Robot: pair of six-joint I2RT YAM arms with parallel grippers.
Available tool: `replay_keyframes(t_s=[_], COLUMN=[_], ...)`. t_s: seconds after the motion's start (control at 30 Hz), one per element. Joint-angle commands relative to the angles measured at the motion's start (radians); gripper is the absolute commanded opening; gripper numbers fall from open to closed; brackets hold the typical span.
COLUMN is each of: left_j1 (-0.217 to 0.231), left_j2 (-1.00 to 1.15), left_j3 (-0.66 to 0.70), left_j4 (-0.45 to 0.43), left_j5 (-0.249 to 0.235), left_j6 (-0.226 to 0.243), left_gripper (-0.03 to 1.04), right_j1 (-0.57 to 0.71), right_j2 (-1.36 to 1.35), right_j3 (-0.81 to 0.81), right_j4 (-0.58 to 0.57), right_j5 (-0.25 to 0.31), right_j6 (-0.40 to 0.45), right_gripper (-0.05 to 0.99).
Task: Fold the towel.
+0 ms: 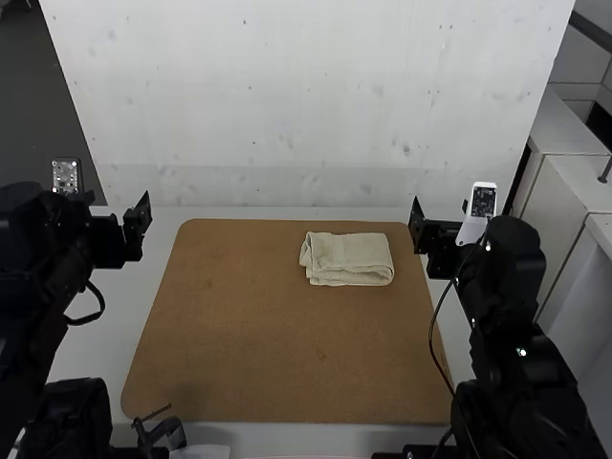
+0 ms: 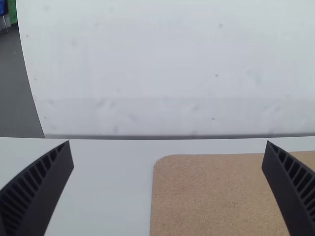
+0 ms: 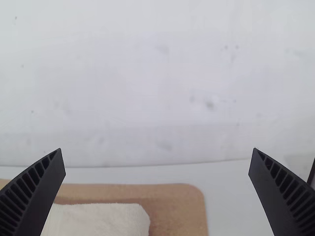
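From where I'm standing, the towel [image 1: 349, 260] is lying on the brown board [image 1: 258, 335] on the bench [image 1: 105, 330], over toward the right arm's side and close to the board's far edge. It's pale cream and already folded into a compact, roughly rectangular bundle, with several layers stacked up along its left end and its near side. The whole bundle sits flat within the board, a little way in from the right edge. The left claw [image 1: 119, 206] is off beyond the board's left edge, well apart from the towel, its black tapered fingers spread wide with nothing between them; its wrist view looks past them to the board's rounded far-left corner and the light bench top. The right claw [image 1: 441, 212] is near the board's far-right corner, much closer to the towel but not touching it. That one is released as well, the ribbed fingers standing wide apart and gripping nothing, and the right wrist view catches part of the towel's top and its smooth, rounded far corner on the board. A thin black cable [image 1: 431, 339] hangs in a curve beside the right arm, near the board's right edge.
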Motion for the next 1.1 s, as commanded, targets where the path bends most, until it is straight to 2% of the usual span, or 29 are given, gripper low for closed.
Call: replay_keyframes(t_s=[0.0, 0.13, 0.3, 0.37, 0.57, 0.87, 1.07], left_j1=[-0.008, -0.008, -0.010, -0.011, -0.011, -0.011, -0.027], left_j2=[-0.037, -0.052, -0.054, -0.054, -0.069, -0.072, -0.045], left_j3=[-0.004, -0.010, -0.008, -0.010, -0.013, 0.002, -0.019], left_j4=[0.000, -0.006, -0.008, -0.008, -0.011, -0.022, 0.049], left_j5=[-0.012, -0.018, -0.029, -0.027, -0.024, -0.032, -0.027], left_j6=[0.022, 0.022, 0.034, 0.036, 0.036, 0.036, 0.031], left_gripper=[0.99, 0.99, 0.99, 0.99, 0.99, 0.99, 0.99], right_j1=[-0.014, -0.028, -0.108, -0.136, -0.131, -0.126, -0.126], right_j2=[-0.029, -0.028, -0.031, -0.061, -0.166, -0.167, -0.167], right_j3=[-0.003, -0.011, 0.003, -0.001, -0.032, -0.060, -0.080], right_j4=[-0.003, 0.002, -0.005, -0.009, -0.040, -0.028, -0.017], right_j5=[0.044, 0.054, 0.060, 0.034, 0.014, -0.006, -0.021], right_j6=[-0.008, -0.011, -0.033, -0.036, -0.041, -0.041, -0.041], right_gripper=[0.96, 0.96, 0.96, 0.96, 0.96, 0.96, 0.96])
